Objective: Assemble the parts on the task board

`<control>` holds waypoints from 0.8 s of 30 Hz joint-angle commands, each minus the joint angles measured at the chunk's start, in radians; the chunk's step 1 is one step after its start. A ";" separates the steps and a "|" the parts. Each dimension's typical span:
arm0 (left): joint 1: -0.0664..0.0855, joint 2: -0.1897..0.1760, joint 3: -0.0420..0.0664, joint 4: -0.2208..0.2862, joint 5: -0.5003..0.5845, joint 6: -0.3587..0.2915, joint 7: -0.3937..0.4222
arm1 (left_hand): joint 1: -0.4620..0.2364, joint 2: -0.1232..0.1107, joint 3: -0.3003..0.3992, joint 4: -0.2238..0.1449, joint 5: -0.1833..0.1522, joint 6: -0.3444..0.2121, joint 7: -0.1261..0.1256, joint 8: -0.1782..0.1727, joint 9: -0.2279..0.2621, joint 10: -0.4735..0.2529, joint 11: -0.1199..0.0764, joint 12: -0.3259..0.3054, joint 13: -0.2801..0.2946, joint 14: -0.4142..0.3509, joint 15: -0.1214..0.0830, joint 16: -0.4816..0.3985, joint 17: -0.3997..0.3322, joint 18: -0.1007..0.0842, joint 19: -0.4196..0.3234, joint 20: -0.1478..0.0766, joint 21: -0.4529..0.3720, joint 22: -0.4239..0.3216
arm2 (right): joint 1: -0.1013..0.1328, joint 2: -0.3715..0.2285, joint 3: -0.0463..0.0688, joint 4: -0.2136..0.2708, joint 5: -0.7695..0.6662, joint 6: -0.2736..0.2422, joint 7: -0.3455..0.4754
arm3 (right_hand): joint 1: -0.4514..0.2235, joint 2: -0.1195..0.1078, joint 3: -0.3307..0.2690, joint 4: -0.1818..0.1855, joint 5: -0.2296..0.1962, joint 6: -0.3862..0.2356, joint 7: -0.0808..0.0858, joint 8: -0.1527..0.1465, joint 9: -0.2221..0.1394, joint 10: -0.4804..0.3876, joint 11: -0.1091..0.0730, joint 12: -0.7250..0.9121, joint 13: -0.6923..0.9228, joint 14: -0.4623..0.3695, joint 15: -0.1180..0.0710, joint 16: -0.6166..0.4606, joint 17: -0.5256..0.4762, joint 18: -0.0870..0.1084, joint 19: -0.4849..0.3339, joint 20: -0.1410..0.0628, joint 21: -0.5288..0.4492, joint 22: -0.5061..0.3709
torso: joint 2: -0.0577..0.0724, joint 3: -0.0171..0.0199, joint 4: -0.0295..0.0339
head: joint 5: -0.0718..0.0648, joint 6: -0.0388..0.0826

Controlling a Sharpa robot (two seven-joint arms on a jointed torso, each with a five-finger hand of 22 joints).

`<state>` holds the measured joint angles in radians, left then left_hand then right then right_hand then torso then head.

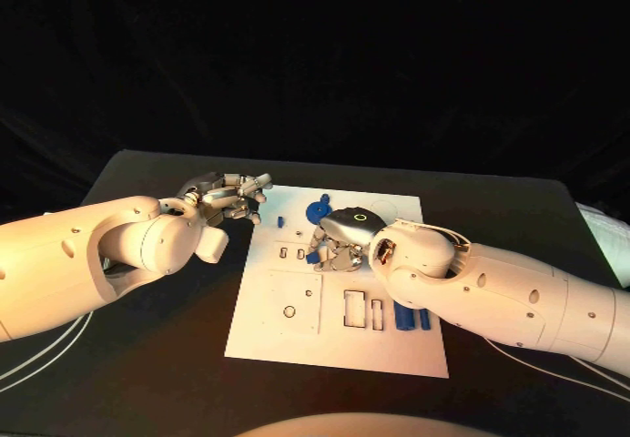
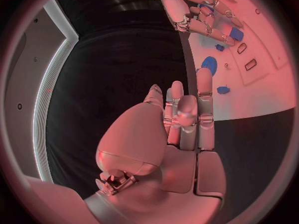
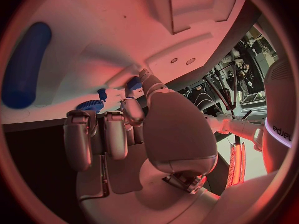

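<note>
The white task board (image 1: 296,319) lies in the middle of the black table. On it are a round blue disc (image 1: 315,211), a small blue peg (image 1: 279,220) and two blue bars (image 1: 411,318) near its right edge. My right hand (image 1: 339,250) hovers low over the board's middle, fingers bent down. A small blue part (image 1: 311,258) sits right at its fingertips. In the right wrist view the thumb tip reaches a blue part (image 3: 133,83), but a grip is not clear. My left hand (image 1: 232,195) is at the board's far left corner, fingers stretched out (image 2: 187,117) and holding nothing.
Several dark slots (image 1: 354,308) and outlined recesses mark the board's near half. A long blue piece (image 3: 25,67) lies on the board in the right wrist view. Black table (image 1: 145,364) surrounds the board. A pale object (image 1: 606,238) sits at the table's right edge.
</note>
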<state>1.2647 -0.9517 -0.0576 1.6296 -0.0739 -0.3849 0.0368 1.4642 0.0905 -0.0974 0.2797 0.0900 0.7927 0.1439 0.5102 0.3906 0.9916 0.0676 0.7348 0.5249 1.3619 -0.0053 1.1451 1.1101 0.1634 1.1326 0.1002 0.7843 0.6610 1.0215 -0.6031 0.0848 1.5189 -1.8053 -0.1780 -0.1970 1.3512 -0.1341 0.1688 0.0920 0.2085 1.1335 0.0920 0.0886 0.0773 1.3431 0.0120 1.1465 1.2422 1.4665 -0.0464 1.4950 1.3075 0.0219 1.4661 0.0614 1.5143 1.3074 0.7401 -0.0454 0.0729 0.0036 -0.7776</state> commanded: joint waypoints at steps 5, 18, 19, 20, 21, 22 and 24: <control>0.000 0.002 0.001 0.001 -0.012 0.020 -0.002 | 0.006 -0.001 0.006 -0.003 0.003 -0.006 0.001 -0.006 -0.002 -0.006 -0.001 -0.006 -0.002 -0.007 0.001 -0.004 -0.001 0.020 0.000 0.003 -0.008 -0.002 | -0.008 -0.005 -0.004 0.007 -0.023 0.034 -0.004 | 0.022 0.013 0.017 -0.008 -0.003 0.025 -0.006 0.012 0.005 0.012 -0.004 0.010 0.005 0.080 -0.011 0.004 0.159 -0.001 0.056 -0.007 0.007 0.179 | -0.001 -0.0005 0.0000 | -0.001 -0.005; 0.000 0.000 0.001 0.001 -0.016 0.019 -0.005 | 0.012 -0.003 0.010 -0.007 0.003 -0.007 0.001 -0.005 -0.004 -0.007 -0.001 -0.006 -0.008 -0.007 0.001 -0.004 -0.003 0.020 0.002 0.003 -0.011 -0.005 | -0.015 -0.012 -0.004 0.020 -0.015 0.051 -0.006 | 0.004 0.017 0.027 0.000 0.039 0.052 -0.018 0.022 0.009 0.017 -0.014 0.011 0.004 0.081 -0.019 0.004 0.161 -0.001 0.057 -0.015 0.007 0.181 | -0.001 -0.0007 0.0004 | -0.002 -0.008; 0.000 0.000 0.001 0.001 -0.016 0.019 -0.005 | 0.013 -0.003 0.010 -0.007 0.003 -0.007 0.001 -0.005 -0.005 -0.007 -0.001 -0.006 -0.008 -0.007 0.001 -0.004 -0.004 0.020 0.002 0.003 -0.011 -0.005 | -0.015 -0.013 -0.004 0.019 -0.014 0.051 -0.007 | 0.004 0.019 0.029 0.001 0.039 0.053 -0.019 0.022 0.009 0.016 -0.015 0.010 0.003 0.081 -0.020 0.004 0.161 -0.001 0.057 -0.015 0.007 0.181 | -0.001 -0.0008 0.0004 | -0.002 -0.008; 0.000 0.000 0.001 0.002 -0.016 0.019 -0.006 | 0.013 -0.003 0.010 -0.007 0.003 -0.007 0.001 -0.005 -0.005 -0.007 -0.001 -0.006 -0.008 -0.007 0.001 -0.004 -0.004 0.020 0.002 0.003 -0.011 -0.005 | -0.015 -0.013 -0.004 0.019 -0.012 0.050 -0.009 | 0.003 0.021 0.030 0.002 0.040 0.053 -0.019 0.022 0.009 0.016 -0.015 0.009 0.003 0.081 -0.020 0.004 0.161 -0.001 0.057 -0.016 0.007 0.180 | -0.001 -0.0008 0.0004 | -0.002 -0.009; 0.000 0.000 0.001 0.002 -0.016 0.019 -0.006 | 0.013 -0.003 0.010 -0.007 0.003 -0.007 0.001 -0.005 -0.005 -0.007 -0.001 -0.006 -0.008 -0.007 0.001 -0.004 -0.004 0.020 0.002 0.003 -0.011 -0.005 | -0.015 -0.013 -0.004 0.018 -0.009 0.047 -0.012 | 0.001 0.023 0.032 0.004 0.042 0.054 -0.019 0.022 0.009 0.016 -0.016 0.009 0.002 0.081 -0.021 0.004 0.161 -0.001 0.057 -0.016 0.007 0.180 | -0.001 -0.0008 0.0004 | -0.002 -0.009; 0.000 0.000 0.001 0.002 -0.017 0.019 -0.007 | 0.013 -0.003 0.010 -0.007 0.003 -0.007 0.001 -0.005 -0.005 -0.007 -0.001 -0.006 -0.008 -0.007 0.001 -0.004 -0.004 0.020 0.002 0.003 -0.011 -0.005 | -0.015 -0.013 -0.004 0.017 -0.006 0.040 -0.014 | -0.004 0.024 0.034 0.007 0.053 0.052 -0.019 0.021 0.009 0.015 -0.016 0.006 0.000 0.080 -0.021 0.004 0.161 -0.001 0.057 -0.017 0.007 0.180 | -0.001 -0.0008 0.0005 | -0.003 -0.009; 0.000 0.000 0.001 0.002 -0.017 0.019 -0.008 | 0.014 -0.004 0.011 -0.008 0.003 -0.007 0.001 -0.005 -0.005 -0.007 -0.001 -0.006 -0.009 -0.008 0.001 -0.005 -0.004 0.020 0.002 0.003 -0.012 -0.005 | -0.015 -0.014 -0.004 0.017 0.003 0.015 -0.018 | -0.016 0.025 0.040 0.016 0.094 0.049 -0.018 0.017 0.008 0.013 -0.015 0.001 -0.003 0.080 -0.021 0.003 0.160 -0.001 0.057 -0.019 0.006 0.180 | -0.001 -0.0006 0.0003 | -0.002 -0.009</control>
<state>1.2643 -0.9526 -0.0576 1.6295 -0.0836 -0.3823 0.0287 1.4696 0.0852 -0.0920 0.2742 0.0900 0.7927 0.1439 0.5102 0.3868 0.9916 0.0676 0.7348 0.5171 1.3619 -0.0053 1.1451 1.1067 0.1633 1.1326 0.1002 0.7762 0.6570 1.0121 -0.6146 0.0850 1.5415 -1.8072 -0.1745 -0.1958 1.3502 -0.1176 0.2056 0.1044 0.2907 1.1790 0.0711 0.1028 0.0847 1.3547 0.0019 1.1520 1.2402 1.4667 -0.0610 1.4950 1.3073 0.0220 1.4661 0.0467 1.5183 1.3073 0.7393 -0.0462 0.0731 0.0013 -0.7862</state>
